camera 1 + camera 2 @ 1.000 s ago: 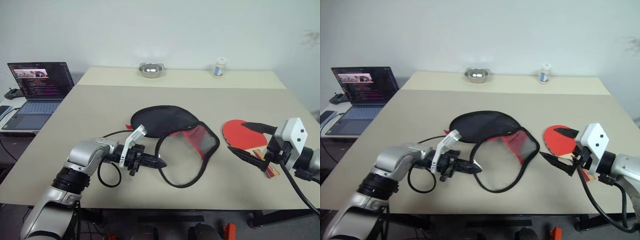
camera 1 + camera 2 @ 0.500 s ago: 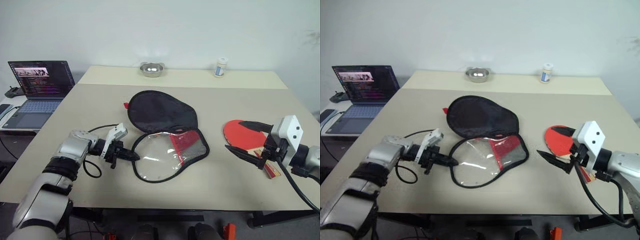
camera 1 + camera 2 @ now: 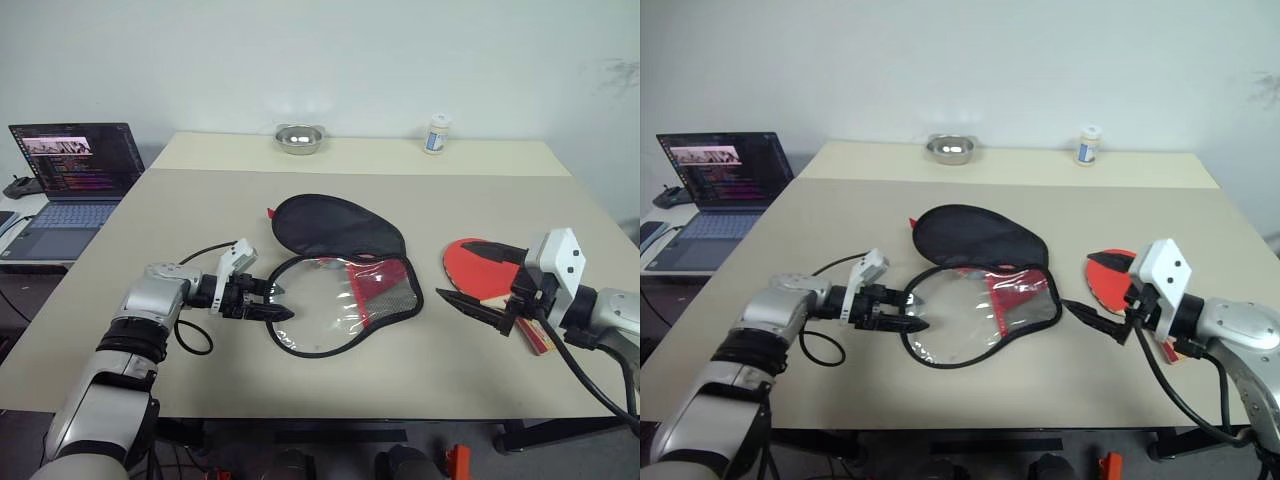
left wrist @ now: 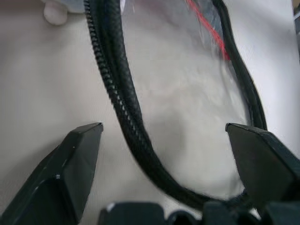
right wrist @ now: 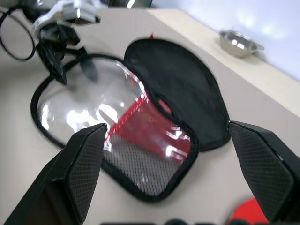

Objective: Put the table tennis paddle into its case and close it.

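The case lies unzipped and spread open at the table's middle. Its black half [image 3: 340, 225] is on the far side. Its near half [image 3: 345, 305], with a clear window and red mesh, lies flat. My left gripper [image 3: 278, 302] is open at the near half's left edge. The black zip rim [image 4: 123, 108] runs between its two fingers [image 4: 75, 154]. The table tennis paddle [image 3: 472, 268] lies red face up at the right, its striped handle [image 3: 543, 342] toward the near edge. My right gripper [image 3: 462, 270] hovers open over the paddle, pointing toward the case [image 5: 154, 117].
A steel bowl [image 3: 299, 138] and a small white bottle [image 3: 436, 134] stand at the table's far edge. An open laptop [image 3: 70, 175] sits on a side surface to the left. A black cable loop [image 3: 190, 335] hangs by my left wrist.
My left gripper pulled the case's near half leftward and laid it flat, then opened and let go of the rim. The right gripper stayed open over the paddle.
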Robot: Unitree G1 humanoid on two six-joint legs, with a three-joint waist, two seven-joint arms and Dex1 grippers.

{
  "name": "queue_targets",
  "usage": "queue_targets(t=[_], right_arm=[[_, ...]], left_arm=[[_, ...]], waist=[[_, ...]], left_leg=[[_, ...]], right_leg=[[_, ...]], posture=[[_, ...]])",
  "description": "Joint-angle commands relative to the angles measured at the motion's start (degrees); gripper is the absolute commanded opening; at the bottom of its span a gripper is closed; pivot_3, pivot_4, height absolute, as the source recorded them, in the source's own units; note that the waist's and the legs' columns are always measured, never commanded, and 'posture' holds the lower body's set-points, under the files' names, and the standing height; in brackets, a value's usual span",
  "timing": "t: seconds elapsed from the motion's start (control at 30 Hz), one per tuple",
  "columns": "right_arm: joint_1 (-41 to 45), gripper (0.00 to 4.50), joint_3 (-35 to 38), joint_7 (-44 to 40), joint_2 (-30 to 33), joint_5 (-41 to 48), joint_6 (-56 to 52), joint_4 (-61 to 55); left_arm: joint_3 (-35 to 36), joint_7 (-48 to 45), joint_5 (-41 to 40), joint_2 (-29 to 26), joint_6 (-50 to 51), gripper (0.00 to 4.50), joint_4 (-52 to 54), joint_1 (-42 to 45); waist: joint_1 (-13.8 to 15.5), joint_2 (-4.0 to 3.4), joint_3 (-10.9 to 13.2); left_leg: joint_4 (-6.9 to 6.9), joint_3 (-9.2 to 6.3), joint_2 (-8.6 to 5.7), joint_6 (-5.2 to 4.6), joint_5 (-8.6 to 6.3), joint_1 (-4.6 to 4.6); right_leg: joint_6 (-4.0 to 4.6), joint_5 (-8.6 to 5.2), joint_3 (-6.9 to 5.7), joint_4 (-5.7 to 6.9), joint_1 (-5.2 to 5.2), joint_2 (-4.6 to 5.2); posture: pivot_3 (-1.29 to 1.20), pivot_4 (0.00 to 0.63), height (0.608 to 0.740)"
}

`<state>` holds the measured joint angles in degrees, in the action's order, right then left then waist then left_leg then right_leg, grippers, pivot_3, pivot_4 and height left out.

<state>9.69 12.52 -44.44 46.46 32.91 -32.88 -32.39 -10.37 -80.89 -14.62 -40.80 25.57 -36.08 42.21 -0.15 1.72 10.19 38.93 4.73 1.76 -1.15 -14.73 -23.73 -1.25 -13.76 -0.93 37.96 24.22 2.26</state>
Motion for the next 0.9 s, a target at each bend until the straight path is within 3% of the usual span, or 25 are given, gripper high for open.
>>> queue_targets(t=[0.03, 0.23, 0.4, 0.63, 0.73, 0.9], right_arm=[[1.4, 4.50, -0.9, 0.5, -0.6, 0.7, -0.6, 0.2], [3.3, 4.50, -2.6, 2.2, -2.5, 1.3, -2.9, 1.5], [6.2, 4.50, -5.5, 6.6, -4.9, -0.1, -9.0, 5.8], [11.0, 4.50, -8.6, 6.4, -7.1, -1.8, -9.5, 13.7], [12.5, 4.50, -10.5, 5.7, -7.8, -2.9, -9.1, 15.8], [15.3, 4.50, -12.8, 6.2, -11.0, -5.0, -8.9, 20.1]], left_arm=[[3.4, 2.2, 0.7, -1.0, -2.2, 4.44, -2.1, 1.1], [10.2, 13.0, 0.0, 1.2, -4.7, 4.44, -7.8, 2.7], [15.0, 12.2, -4.4, 1.4, -0.7, 4.44, -3.8, 2.0], [13.4, 8.0, -4.8, -1.6, 1.6, 4.44, 8.8, -2.3], [10.4, 6.0, 0.1, -5.5, -4.5, 4.44, 6.7, -3.8], [13.1, 6.7, -1.8, -4.8, -4.6, 4.44, 3.4, 0.6]], waist=[[0.0, 0.00, 0.0], [0.1, 0.01, 0.0], [0.0, 0.13, -0.1], [0.0, 0.13, -0.1], [-0.4, 0.12, -0.1], [0.1, 0.15, -0.1]], left_leg=[[0.00, 0.00, -0.01, 0.00, 0.00, -0.01], [0.01, -0.01, -0.01, 0.00, 0.00, -0.04], [0.02, 0.00, 0.01, 0.00, 0.00, -0.03], [0.01, 0.01, -0.01, 0.01, 0.00, -0.03], [-0.04, 0.05, 0.01, 0.01, 0.00, 0.01], [0.01, 0.02, 0.04, 0.01, 0.01, -0.03]], right_leg=[[0.00, 0.00, 0.00, 0.00, 0.00, 0.01], [-0.01, 0.01, -0.01, -0.04, 0.00, 0.03], [-0.01, 0.01, -0.03, -0.01, 0.00, 0.03], [0.00, 0.01, -0.01, 0.00, 0.01, 0.04], [0.03, 0.00, 0.04, 0.02, 0.03, 0.01], [0.04, 0.00, -0.03, 0.07, 0.06, 0.00]], posture=[[0.00, 0.150, 0.740], [0.00, 0.150, 0.740], [0.00, 0.150, 0.740], [0.00, 0.150, 0.740], [0.00, 0.150, 0.740], [0.00, 0.150, 0.740]])
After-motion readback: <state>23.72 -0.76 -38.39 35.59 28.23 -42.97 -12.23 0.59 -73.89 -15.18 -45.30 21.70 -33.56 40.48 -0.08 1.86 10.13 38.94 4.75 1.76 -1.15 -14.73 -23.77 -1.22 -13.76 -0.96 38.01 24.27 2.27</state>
